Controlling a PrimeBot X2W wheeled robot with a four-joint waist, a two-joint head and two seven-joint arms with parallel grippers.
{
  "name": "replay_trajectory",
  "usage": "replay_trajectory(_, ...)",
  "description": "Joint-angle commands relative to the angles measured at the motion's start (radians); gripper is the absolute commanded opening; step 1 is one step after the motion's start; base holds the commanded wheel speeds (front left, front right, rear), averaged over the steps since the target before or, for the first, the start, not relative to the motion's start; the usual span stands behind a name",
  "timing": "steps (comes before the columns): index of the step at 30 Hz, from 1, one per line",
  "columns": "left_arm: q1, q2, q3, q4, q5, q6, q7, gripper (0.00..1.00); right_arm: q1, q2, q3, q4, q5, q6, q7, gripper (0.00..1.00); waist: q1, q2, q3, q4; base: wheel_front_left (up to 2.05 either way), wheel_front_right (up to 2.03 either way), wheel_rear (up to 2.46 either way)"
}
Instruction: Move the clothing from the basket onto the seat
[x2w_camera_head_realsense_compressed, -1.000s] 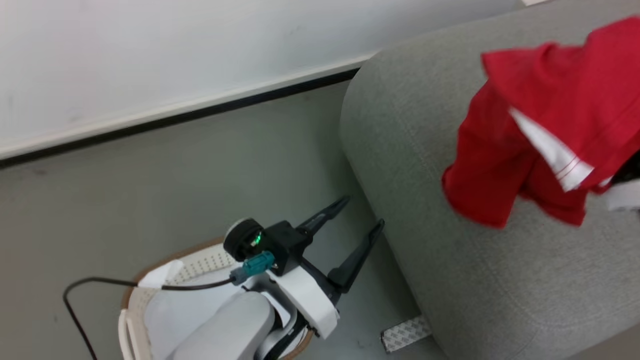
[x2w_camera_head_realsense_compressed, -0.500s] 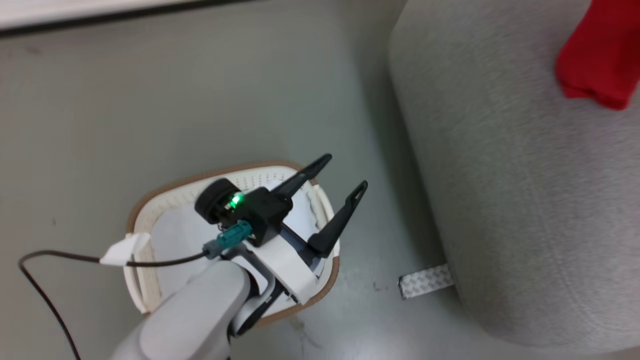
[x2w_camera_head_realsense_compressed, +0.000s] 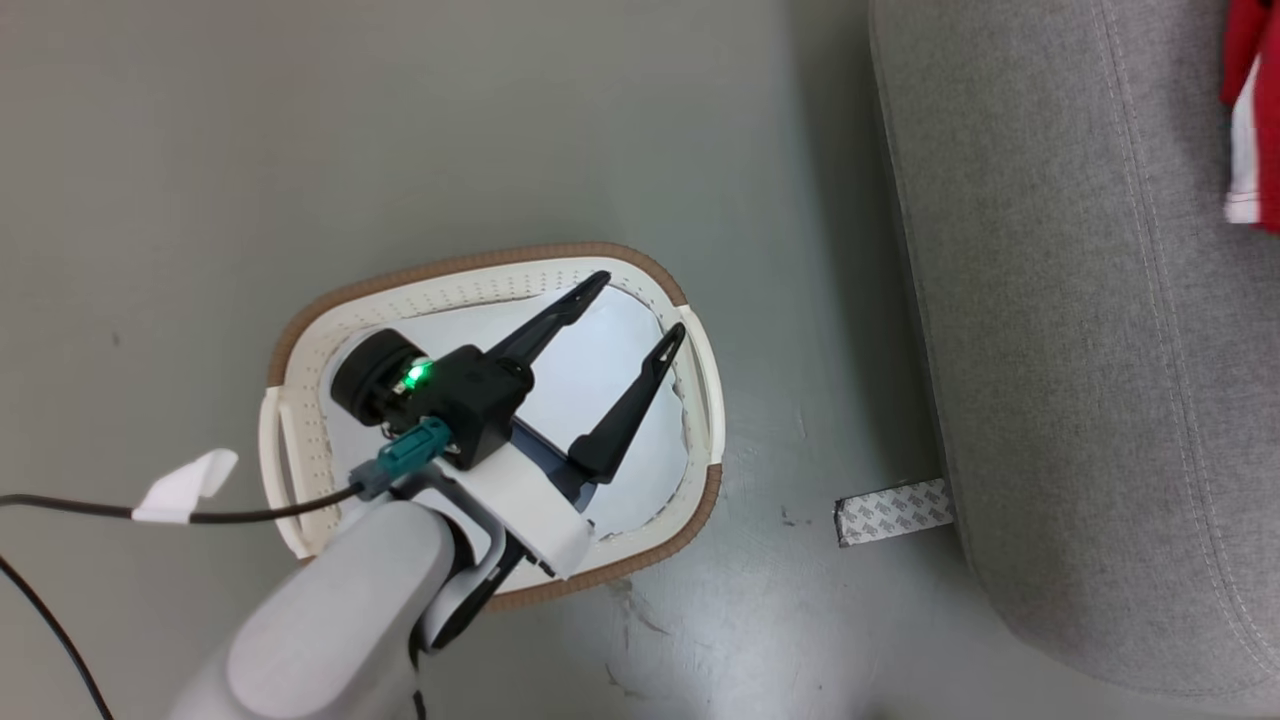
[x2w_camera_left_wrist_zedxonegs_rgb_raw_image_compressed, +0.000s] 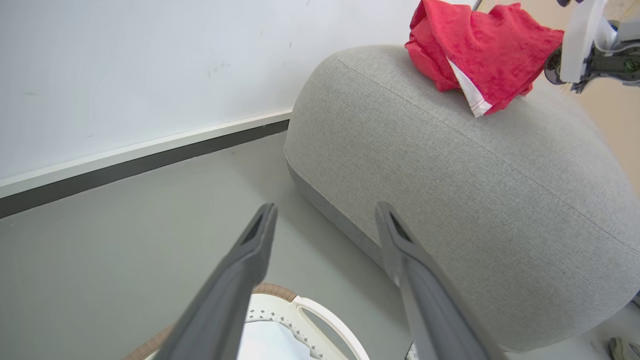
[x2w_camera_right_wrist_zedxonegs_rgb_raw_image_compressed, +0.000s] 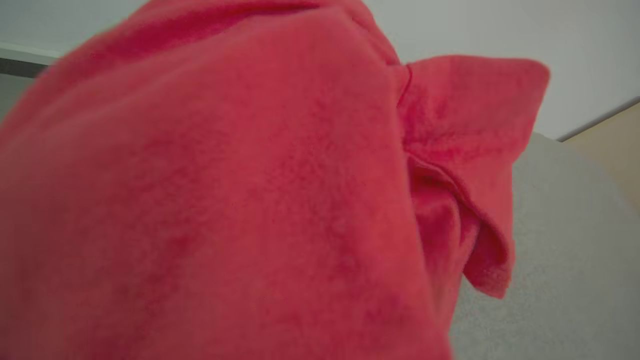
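Note:
The red clothing (x2w_camera_left_wrist_zedxonegs_rgb_raw_image_compressed: 480, 50) with its white stripe lies bunched on top of the grey seat (x2w_camera_left_wrist_zedxonegs_rgb_raw_image_compressed: 450, 175). Its edge shows at the head view's right border as the clothing (x2w_camera_head_realsense_compressed: 1250, 90) on the seat (x2w_camera_head_realsense_compressed: 1080, 300). My right gripper (x2w_camera_left_wrist_zedxonegs_rgb_raw_image_compressed: 552, 67) is at the clothing's right edge, and the fabric hides its fingers. In the right wrist view the clothing (x2w_camera_right_wrist_zedxonegs_rgb_raw_image_compressed: 225, 190) hangs close before the camera, over the seat (x2w_camera_right_wrist_zedxonegs_rgb_raw_image_compressed: 565, 250). My left gripper (x2w_camera_head_realsense_compressed: 640, 308) stands open and empty above the white basket (x2w_camera_head_realsense_compressed: 480, 275), its two fingers (x2w_camera_left_wrist_zedxonegs_rgb_raw_image_compressed: 240, 270) spread wide.
A pale pad (x2w_camera_head_realsense_compressed: 590, 380) lies in the basket's bottom. The basket stands on grey floor a short way left of the seat. A taped patch (x2w_camera_head_realsense_compressed: 893, 510) sits on the floor at the seat's foot. A black cable (x2w_camera_head_realsense_compressed: 250, 515) trails from my left wrist. A white wall with dark skirting (x2w_camera_left_wrist_zedxonegs_rgb_raw_image_compressed: 150, 157) runs behind.
The head camera has tipped down, so the basket now sits mid-picture and the clothing has slid to the right edge. The left gripper stays open.

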Motion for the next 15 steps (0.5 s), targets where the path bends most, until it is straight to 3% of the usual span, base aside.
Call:
replay_trajectory(1,-0.007,0.012,0.003,-0.008,-0.002,0.004,0.004,1.00,-0.005,0.006,0.017,0.029,0.015,-0.002,0.027,0.00,-0.0001,0.0000,0.004,-0.003,0.00,0.00,0.00)
replay_trajectory(8,0.003,0.021,0.004,-0.009,-0.006,0.013,0.000,1.00,-0.016,-0.003,0.077,0.060,0.062,-0.003,0.043,0.00,-0.0001,0.0000,-0.006,-0.012,0.00,0.00,0.00)
replay_trajectory(9,0.008,0.021,0.004,-0.006,-0.007,0.014,-0.002,1.00,-0.016,-0.006,0.089,0.061,0.069,-0.003,0.044,0.15,-0.0001,0.0000,-0.013,-0.014,0.00,0.00,0.00)
replay_trajectory(10,0.012,0.020,0.004,-0.002,-0.010,0.015,-0.004,1.00,-0.012,-0.003,0.104,0.057,0.078,-0.002,0.047,0.78,-0.0001,0.0000,-0.021,-0.017,0.00,0.00,0.00)
replay_trajectory(11,0.016,0.018,0.003,0.003,-0.014,0.015,-0.005,1.00,-0.002,0.006,0.120,0.048,0.096,-0.002,0.057,1.00,-0.0001,0.0000,-0.031,-0.019,0.00,0.00,0.00)
replay_trajectory(15,0.027,0.011,0.005,0.020,-0.027,0.016,-0.015,1.00,0.032,-0.018,0.204,-0.006,0.152,-0.003,0.091,1.00,-0.0001,0.0000,-0.083,-0.028,0.00,0.00,0.00)
